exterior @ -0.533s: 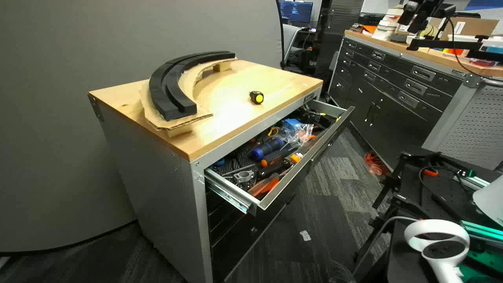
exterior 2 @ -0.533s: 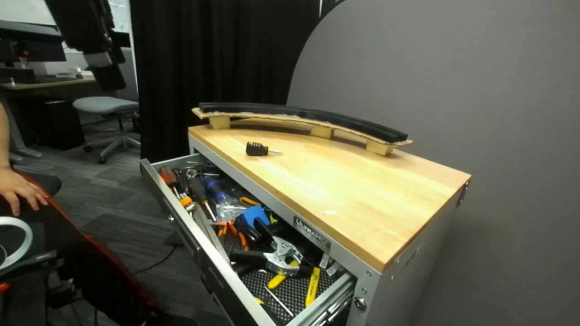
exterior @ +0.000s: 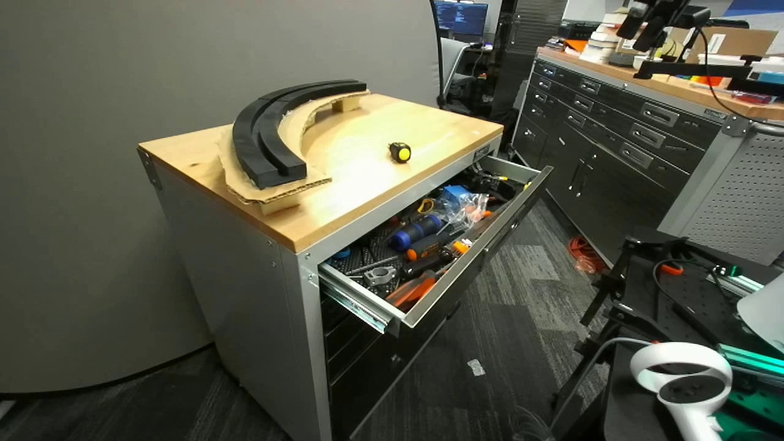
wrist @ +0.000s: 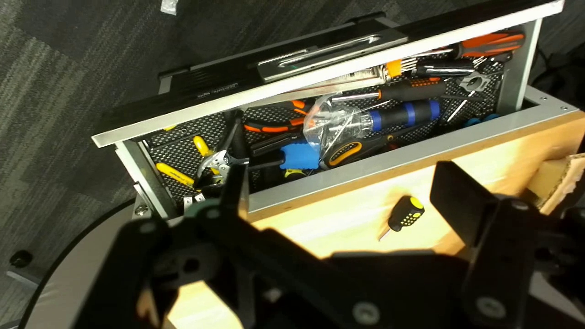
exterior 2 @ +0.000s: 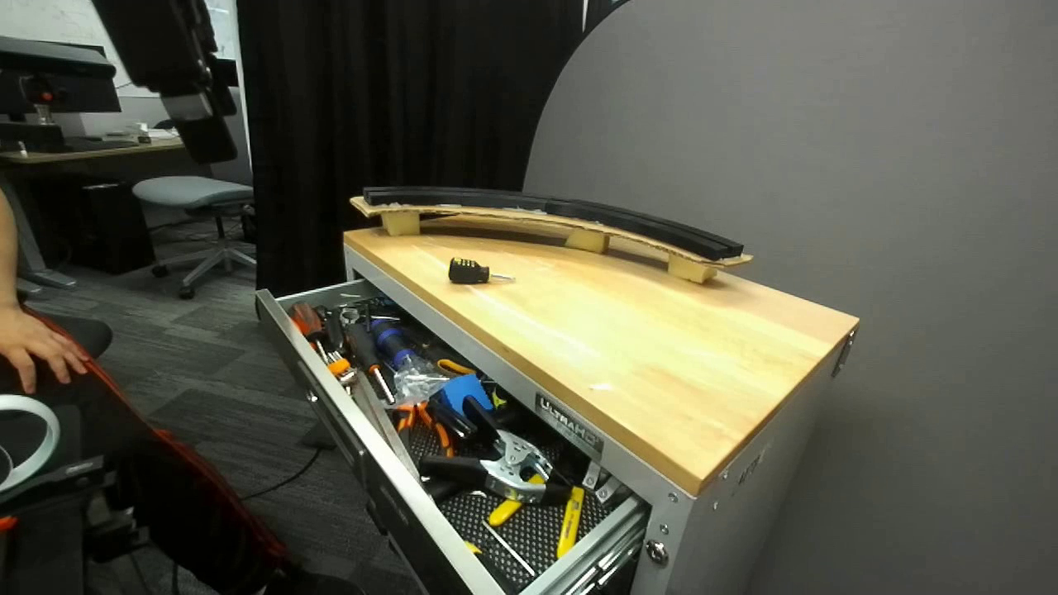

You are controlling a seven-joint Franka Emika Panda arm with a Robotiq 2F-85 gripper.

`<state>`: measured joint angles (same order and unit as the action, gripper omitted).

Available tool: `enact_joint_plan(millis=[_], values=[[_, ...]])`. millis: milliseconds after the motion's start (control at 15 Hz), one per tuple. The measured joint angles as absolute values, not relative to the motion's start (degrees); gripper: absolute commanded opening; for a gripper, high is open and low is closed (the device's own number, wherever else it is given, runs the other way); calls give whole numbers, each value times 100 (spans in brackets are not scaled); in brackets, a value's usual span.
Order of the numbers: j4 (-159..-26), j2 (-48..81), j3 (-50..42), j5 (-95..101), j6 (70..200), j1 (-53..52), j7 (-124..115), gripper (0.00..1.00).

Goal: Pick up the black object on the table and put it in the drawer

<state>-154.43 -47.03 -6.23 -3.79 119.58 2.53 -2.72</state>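
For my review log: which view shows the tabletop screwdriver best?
The wrist view: the screwdriver looks largest there, shown whole. In an exterior view its shaft shows too, side-on but smaller; in an exterior view its yellow end faces the camera, the shaft barely showing.

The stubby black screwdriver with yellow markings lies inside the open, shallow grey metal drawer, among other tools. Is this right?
No, only the place is wrong: the stubby black screwdriver lies on the light wooden cabinet top, as the wrist view shows. The shallow grey metal drawer is indeed open and holds tools.
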Motion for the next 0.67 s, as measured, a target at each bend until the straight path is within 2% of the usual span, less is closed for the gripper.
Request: enact_joint_plan(millis=[333,667], values=[[-15194,-3525,528,-418,13235,96,-1384,100],[-14237,-1794,1537,444,14125,256,-2852,100]])
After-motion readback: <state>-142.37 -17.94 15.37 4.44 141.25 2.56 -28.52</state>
